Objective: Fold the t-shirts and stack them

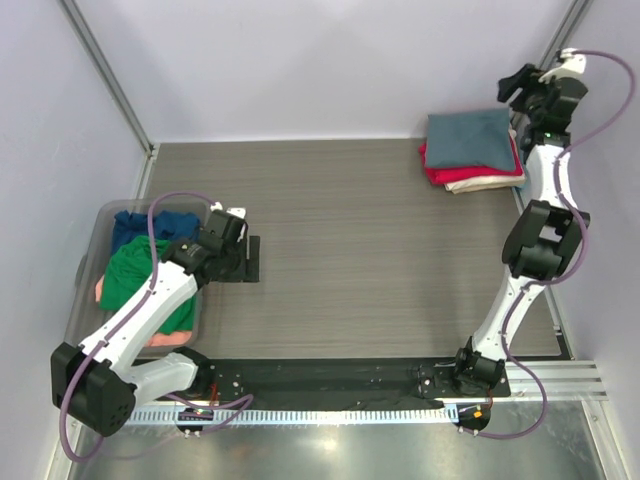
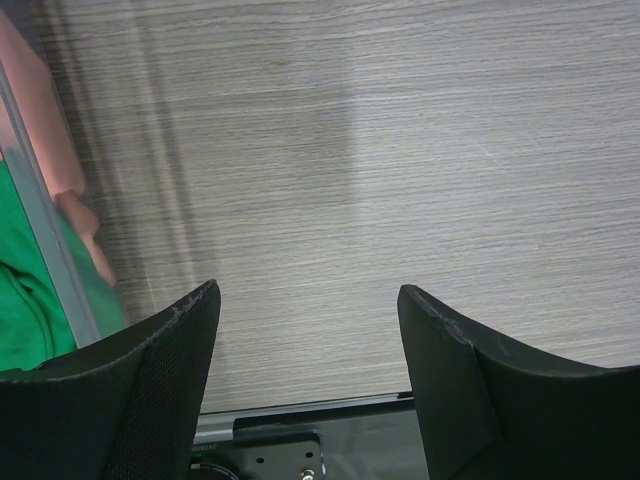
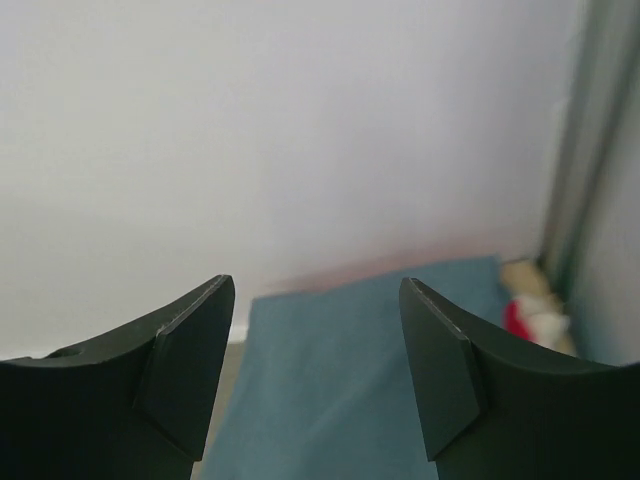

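Note:
A folded slate grey-blue t-shirt lies on top of a red one and a cream one in a stack at the back right. The grey-blue shirt also shows in the right wrist view. My right gripper is open and empty, raised beside the stack's far right corner. A green t-shirt, a navy one and a salmon-pink one lie crumpled in the bin. My left gripper is open and empty, low over bare table just right of the bin.
The clear plastic bin stands at the left edge; its wall shows in the left wrist view. Walls close the back and both sides. A black base rail runs along the near edge.

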Controlling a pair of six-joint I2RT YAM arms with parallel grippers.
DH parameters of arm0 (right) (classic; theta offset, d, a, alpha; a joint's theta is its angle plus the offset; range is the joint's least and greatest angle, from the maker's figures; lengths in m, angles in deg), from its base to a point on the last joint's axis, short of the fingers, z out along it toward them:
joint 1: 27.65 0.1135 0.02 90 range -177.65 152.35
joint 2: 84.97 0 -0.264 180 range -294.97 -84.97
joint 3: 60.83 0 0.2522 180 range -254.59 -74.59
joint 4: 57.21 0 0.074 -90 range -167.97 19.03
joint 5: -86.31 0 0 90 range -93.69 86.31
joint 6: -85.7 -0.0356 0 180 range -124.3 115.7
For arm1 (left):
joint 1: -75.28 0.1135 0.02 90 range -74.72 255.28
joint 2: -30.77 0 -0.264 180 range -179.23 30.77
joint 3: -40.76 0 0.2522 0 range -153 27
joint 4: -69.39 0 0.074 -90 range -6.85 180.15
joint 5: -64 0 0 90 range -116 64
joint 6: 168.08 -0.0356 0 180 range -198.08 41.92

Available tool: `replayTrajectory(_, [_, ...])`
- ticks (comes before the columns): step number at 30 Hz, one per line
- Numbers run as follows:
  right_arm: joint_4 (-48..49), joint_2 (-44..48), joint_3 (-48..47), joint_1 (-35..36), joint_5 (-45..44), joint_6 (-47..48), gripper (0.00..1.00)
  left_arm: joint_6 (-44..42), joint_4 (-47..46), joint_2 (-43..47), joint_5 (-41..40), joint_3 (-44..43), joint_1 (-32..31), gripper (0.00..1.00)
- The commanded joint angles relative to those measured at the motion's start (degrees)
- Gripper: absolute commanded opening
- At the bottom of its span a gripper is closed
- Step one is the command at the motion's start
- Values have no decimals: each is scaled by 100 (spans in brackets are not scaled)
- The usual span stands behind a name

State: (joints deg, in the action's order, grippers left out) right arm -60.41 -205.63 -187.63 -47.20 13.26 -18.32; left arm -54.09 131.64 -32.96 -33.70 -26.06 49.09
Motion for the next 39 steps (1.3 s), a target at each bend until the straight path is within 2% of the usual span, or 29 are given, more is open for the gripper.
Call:
replayTrajectory(1, [-196,-431,80,224,1002,-495,73,-70,-138,132,67,-91,-17,73])
replayTrajectory(5, [-449,-1090,-515,224,1065,-523,73,-52,-138,159,24,-82,-26,73])
replayTrajectory(8, [-591,-1512,-720,197,583,-287,73,-43,-121,124,-29,-91,-17,73])
replayTrajectory(10, [-408,-1574,-580,145,302,-224,73,-35,-103,62,-56,-99,-26,73])
replayTrajectory(11, [-6,-1583,-336,14,283,-293,74,-35,-94,71,-56,-100,-17,73])
replayTrajectory(15, [927,-1662,87,-522,642,-907,76,-35,-103,53,-65,-91,-17,73])
replayTrajectory(20, [1342,-1470,492,-1006,643,-1191,77,-35,-103,62,-29,-91,-26,73])
replayTrajectory(23, [1063,-1285,484,-1060,450,-998,78,-43,-120,106,-3,-82,-35,73])
replayTrajectory(26, [1096,-890,667,-1051,423,-1032,78,-52,-129,167,15,-91,-26,73])
replayTrajectory(31, [1352,329,1160,-972,91,-1208,82,-70,-147,325,41,-91,-26,73])
replayTrajectory(39, [860,2343,1670,-744,-482,-2007,91,-87,-191,659,76,-108,-26,73])
